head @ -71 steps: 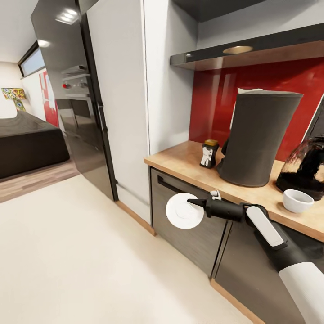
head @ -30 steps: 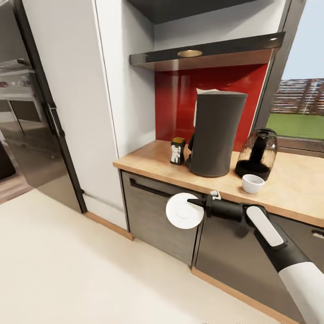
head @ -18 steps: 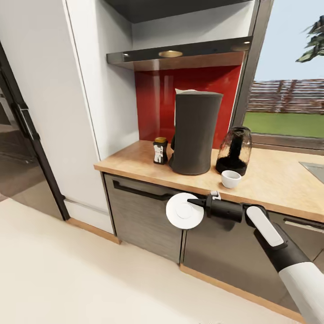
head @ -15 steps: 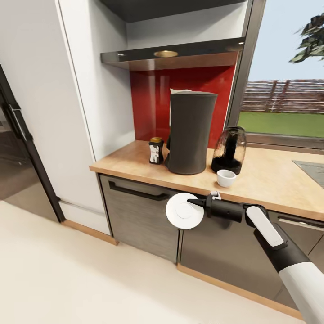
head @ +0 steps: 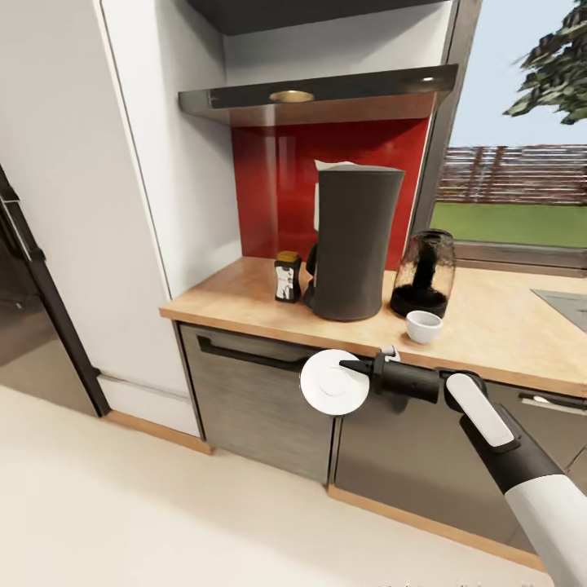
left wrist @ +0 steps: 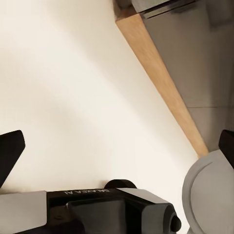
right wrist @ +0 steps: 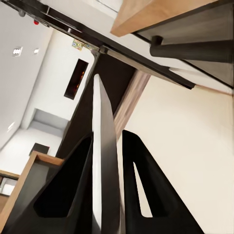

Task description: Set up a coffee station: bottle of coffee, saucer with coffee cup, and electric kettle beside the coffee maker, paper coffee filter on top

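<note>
My right gripper (head: 357,367) is shut on the rim of the white saucer (head: 333,383), which it holds on edge in front of the grey cabinet fronts, below the countertop (head: 236,303). In the right wrist view the saucer (right wrist: 104,165) sits edge-on between the two black fingers (right wrist: 141,190). On the countertop the dark-grey coffee maker (head: 352,244) stands with the bottle of coffee (head: 286,277) at its left. At its right are the glass electric kettle (head: 423,274) and the coffee cup (head: 423,326). The kitchen shelf (head: 326,85) hangs above. My left gripper (left wrist: 117,146) is open over the floor.
A tall white cabinet panel (head: 122,204) stands left of the counter, with a dark fridge door (head: 24,269) beyond it. A window (head: 522,196) is at the right. Cream floor (head: 122,505) lies before the wooden toe-kick (head: 424,522).
The camera has swung round to face the counter, so the fridge slid off to the left and the window came in. My right arm and the saucer kept their pose.
</note>
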Tool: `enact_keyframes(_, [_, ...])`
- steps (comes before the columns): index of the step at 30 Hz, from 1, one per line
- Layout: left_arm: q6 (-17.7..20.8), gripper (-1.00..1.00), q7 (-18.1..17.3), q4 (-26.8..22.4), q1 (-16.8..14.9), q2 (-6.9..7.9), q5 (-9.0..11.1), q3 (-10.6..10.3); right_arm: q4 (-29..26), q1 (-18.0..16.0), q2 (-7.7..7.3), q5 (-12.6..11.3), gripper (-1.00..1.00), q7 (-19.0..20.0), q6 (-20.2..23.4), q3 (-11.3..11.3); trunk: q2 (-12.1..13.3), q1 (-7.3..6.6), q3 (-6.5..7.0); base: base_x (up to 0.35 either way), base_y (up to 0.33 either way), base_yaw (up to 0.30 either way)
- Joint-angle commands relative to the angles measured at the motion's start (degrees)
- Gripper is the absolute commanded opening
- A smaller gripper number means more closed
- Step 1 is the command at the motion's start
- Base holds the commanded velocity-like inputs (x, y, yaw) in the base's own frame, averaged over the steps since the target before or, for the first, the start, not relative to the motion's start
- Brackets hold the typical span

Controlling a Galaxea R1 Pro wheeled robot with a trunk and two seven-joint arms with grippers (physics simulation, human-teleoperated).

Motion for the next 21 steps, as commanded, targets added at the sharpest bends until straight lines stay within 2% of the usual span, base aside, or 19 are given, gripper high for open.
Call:
enact_keyframes(1, [-0.35,1.00,-0.08,-0.01,-0.01,0.02,0.38,-0.48,0.05,-0.07,-0.03,0.34,-1.00,0.62,0.03,0.08,-0.03,0.00,-0.06,0.028,0.052,-0.224])
enact_keyframes(7, [-0.35,1.00,-0.09,-0.01,-0.01,0.02,0.38,-0.48,0.05,-0.07,-0.03,0.34,-1.00,0.61,0.03,0.08,-0.03,0.00,-0.06,0.008,0.029,-0.254])
enact_keyframes(10, [-0.35,1.00,-0.05,0.01,-0.01,0.02,0.38,-0.48,0.04,-0.07,-0.03,0.34,-1.00,0.61,0.03,0.08,-0.03,0.00,-0.06,0.001,0.172,-0.190])
enact_keyframes(21, [-0.35,1.00,-0.06,0.00,-0.01,0.02,0.38,-0.48,0.04,-0.07,-0.03,0.34,-1.00,0.64,0.03,0.04,-0.03,0.00,-0.06,0.000,0.291,-0.024])
